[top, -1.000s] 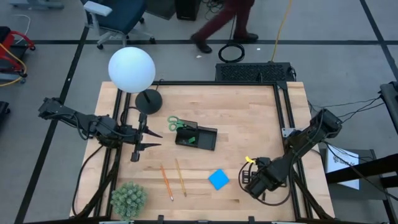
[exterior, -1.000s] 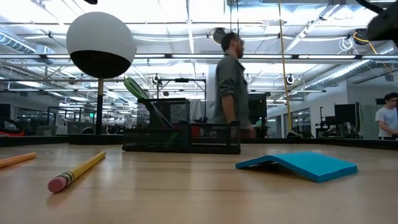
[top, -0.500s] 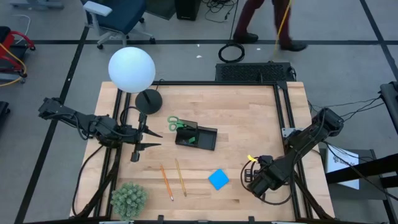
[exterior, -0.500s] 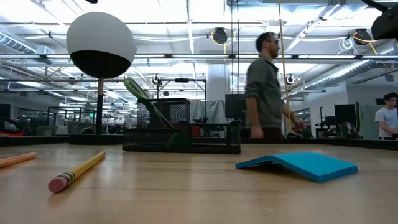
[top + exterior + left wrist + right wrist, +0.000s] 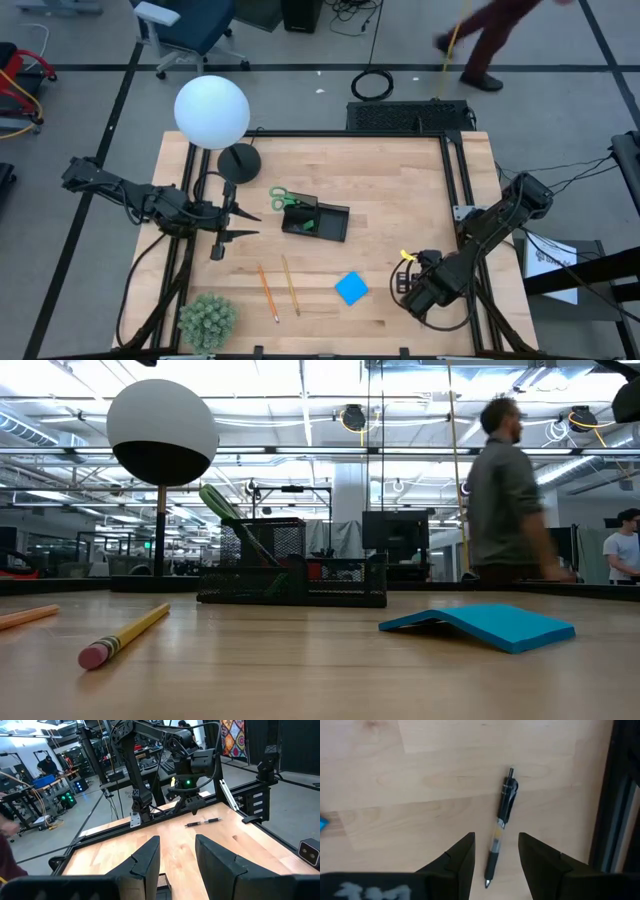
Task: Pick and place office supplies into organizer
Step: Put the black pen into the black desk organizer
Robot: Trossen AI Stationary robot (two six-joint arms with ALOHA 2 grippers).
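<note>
A dark pen (image 5: pixel 501 825) lies flat on the wood near the table's right edge, also seen in the left wrist view (image 5: pixel 202 823). My right gripper (image 5: pixel 495 857) hangs open above it, pointing down, one finger on each side of its tip end, apart from it. In the high view that gripper (image 5: pixel 408 290) hides the pen. The black organizer (image 5: pixel 315 220) sits mid-table, and the green-handled scissors (image 5: pixel 283 198) stand slanted in its taller section (image 5: pixel 270 555). Two pencils (image 5: pixel 268 292) (image 5: pixel 290 285) and the blue pad (image 5: pixel 351 288) lie near the near edge. My left gripper (image 5: pixel 258 225) waits open to the left of the organizer.
The white globe lamp (image 5: pixel 211 112) and its round black base (image 5: pixel 239 160) stand at the far left. The spiky green plant ball (image 5: pixel 208 320) sits at the near left corner. A black frame rail (image 5: pixel 620 805) runs close beside the pen. A person (image 5: pixel 505 500) walks beyond the far edge.
My right arm has edged slightly toward the table's right edge. A person has walked from left to right behind the table. The things on the table have stayed where they were.
</note>
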